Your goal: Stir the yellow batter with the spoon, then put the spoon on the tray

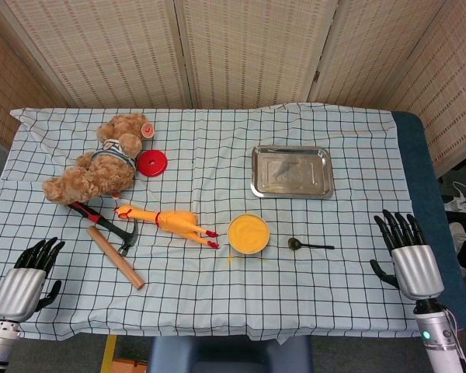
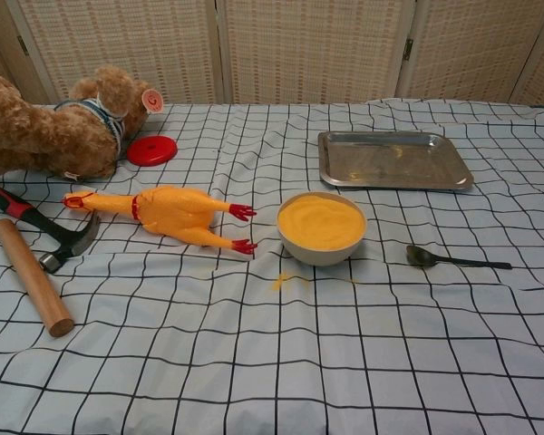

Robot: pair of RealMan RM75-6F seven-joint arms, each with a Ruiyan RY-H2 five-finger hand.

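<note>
So one bowl (image 2: 321, 228) holds yellow batter, one spoon (image 2: 453, 260) lies on the cloth just right of it, and one tray (image 2: 392, 160), seemingly bare, sits behind; left hand (image 1: 27, 278) and right hand (image 1: 408, 257) hover near the front corners, fingers spread, holding nothing
</note>
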